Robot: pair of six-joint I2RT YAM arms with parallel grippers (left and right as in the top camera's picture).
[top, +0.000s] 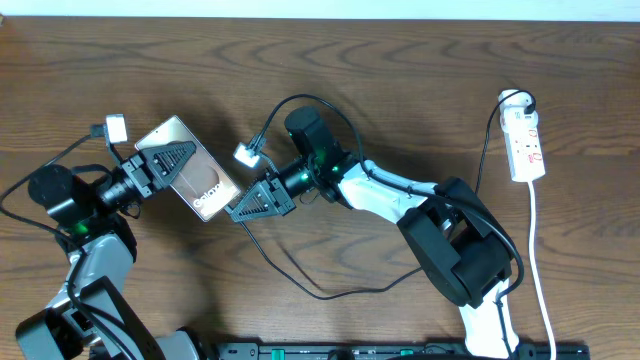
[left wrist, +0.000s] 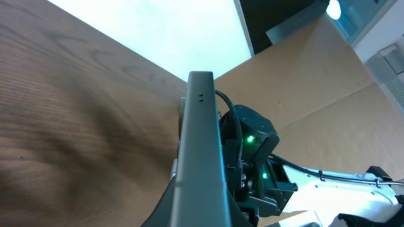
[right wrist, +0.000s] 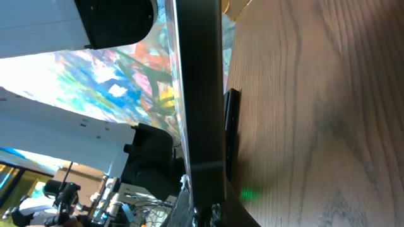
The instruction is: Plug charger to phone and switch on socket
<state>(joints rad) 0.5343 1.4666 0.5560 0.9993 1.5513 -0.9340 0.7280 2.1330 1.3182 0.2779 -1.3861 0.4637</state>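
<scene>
Phone [top: 212, 190] was clamped in left gripper [top: 190, 150]; right gripper [top: 235, 212] pinched shut at its edge, on what I couldn't tell. Charger [top: 330, 293] looked unseated; socket [top: 527, 145] switching still ahead.

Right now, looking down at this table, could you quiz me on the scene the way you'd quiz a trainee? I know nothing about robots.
1. True or false: the phone lies untouched on the table.
2. Where is the white socket?
A) Touching the phone
B) On the robot's right side of the table, well away from the phone
C) Under the phone
3. Which gripper points its tips at the phone's free end?

Key
1. False: the left gripper is shut on it.
2. B.
3. The right gripper, which is also shut.
</scene>
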